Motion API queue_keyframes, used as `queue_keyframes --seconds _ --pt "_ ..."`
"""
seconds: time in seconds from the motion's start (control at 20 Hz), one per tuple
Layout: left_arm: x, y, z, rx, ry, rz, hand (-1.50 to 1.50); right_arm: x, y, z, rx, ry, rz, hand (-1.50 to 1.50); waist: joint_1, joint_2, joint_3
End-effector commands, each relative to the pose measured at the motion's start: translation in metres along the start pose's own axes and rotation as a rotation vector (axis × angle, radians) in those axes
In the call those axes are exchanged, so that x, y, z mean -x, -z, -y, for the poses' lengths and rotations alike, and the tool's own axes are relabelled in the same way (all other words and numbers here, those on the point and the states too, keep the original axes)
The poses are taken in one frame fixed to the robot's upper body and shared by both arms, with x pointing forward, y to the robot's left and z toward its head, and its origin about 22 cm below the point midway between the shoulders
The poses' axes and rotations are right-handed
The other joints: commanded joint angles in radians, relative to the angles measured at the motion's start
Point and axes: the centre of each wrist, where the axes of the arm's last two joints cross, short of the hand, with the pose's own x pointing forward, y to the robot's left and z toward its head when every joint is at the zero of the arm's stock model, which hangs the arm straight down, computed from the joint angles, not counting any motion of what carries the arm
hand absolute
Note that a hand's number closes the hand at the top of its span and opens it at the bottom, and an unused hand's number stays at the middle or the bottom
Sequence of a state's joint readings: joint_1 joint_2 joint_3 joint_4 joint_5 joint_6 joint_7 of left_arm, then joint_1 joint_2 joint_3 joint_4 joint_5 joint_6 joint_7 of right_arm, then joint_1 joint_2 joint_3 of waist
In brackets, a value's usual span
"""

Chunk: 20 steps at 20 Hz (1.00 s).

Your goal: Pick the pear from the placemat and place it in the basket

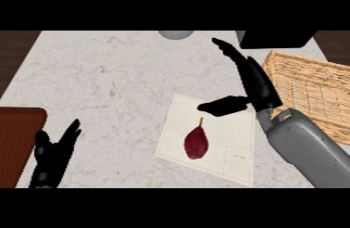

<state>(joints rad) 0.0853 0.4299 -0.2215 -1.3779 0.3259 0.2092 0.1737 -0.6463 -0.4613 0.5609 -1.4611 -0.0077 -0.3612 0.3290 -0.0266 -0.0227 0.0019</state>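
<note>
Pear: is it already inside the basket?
No, the pear lies on the placemat, apart from the basket.

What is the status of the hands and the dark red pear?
Right hand open, holding nothing; left hand open, resting lower left. Dark red pear on white rectangular placemat, untouched. Woven wicker basket at right, path clear.

At three o'clock the basket (304, 60) runs off the edge, its left side hidden behind the right hand (259, 87). At twelve o'clock a grey round thing (176, 34), perhaps a bowl, is cut off.
</note>
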Motion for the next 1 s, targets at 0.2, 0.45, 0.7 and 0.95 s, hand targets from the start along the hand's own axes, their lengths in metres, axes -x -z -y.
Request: queue_keyframes --seconds 0.2,0.45,0.7,0.95 --pt "0.020 -0.006 0.001 0.007 -0.010 -0.065 0.00 -0.070 -0.012 0.105 -0.171 -0.308 -0.126 -1.50 -0.002 0.010 -0.005" --pt "0.010 -0.006 0.011 0.015 -0.011 -0.053 0.00 -0.078 -0.025 0.140 -0.410 -0.374 -0.230 -1.50 0.004 0.016 -0.003" --pt "0.011 -0.005 -0.004 0.030 0.003 -0.057 0.00 -0.086 -0.033 0.158 -0.490 -0.406 -0.279 -1.50 0.024 0.021 -0.002" --pt "0.019 -0.019 0.007 0.026 0.006 -0.047 0.00 -0.077 -0.063 0.151 -0.504 -0.379 -0.279 -1.50 0.019 0.018 -0.002"
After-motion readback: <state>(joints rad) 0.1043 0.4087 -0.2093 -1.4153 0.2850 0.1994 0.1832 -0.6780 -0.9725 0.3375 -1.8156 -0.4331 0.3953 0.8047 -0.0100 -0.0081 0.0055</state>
